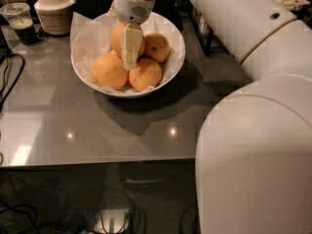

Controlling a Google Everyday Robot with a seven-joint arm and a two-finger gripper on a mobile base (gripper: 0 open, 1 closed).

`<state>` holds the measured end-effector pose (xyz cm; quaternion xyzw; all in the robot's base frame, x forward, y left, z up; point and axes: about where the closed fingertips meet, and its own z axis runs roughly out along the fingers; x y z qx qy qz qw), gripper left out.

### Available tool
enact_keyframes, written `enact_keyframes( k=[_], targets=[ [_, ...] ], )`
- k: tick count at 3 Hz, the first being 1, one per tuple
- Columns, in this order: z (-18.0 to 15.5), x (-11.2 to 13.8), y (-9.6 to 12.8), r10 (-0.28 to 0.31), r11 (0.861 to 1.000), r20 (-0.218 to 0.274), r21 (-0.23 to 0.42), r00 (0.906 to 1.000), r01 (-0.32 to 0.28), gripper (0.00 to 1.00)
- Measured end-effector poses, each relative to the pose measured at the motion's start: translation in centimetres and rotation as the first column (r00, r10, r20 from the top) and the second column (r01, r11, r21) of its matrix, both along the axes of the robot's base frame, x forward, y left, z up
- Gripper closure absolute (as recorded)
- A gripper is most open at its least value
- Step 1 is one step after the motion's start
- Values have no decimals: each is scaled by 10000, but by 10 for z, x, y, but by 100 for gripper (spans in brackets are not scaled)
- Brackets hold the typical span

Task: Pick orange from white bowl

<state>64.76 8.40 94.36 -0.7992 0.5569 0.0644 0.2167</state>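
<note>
The white bowl stands on the grey desk near the far edge, about midway between the left edge and the right edge. It is lined with crumpled white paper and holds 4 oranges that touch one another.

The orange lies at the back of the bowl, resting higher than the others. A smaller one with a dark dimple is just beside it toward the right edge, and 2 more sit on the near side: 1 toward the left edge and 1 toward the right edge.

The gripper reaches down into the bowl from the far edge. Its pale tip lies across the front of the back orange and ends between the 2 near ones. I cannot tell whether it is closed on the fruit, because the far side is hidden. The white arm fills the right side of the view.

By the far left corner stand a ribbed beige bowl with a white lid and a plastic cup of dark drink. A black cable runs along the left edge.
</note>
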Motion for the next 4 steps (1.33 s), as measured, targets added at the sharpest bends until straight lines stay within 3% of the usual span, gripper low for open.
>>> enact_keyframes(
  k=[1, 4],
  targets=[
    [0, 0, 0, 0, 10000, 0, 0, 10000, 0, 18],
    [0, 0, 0, -1, 10000, 0, 1, 10000, 1, 88]
  ],
)
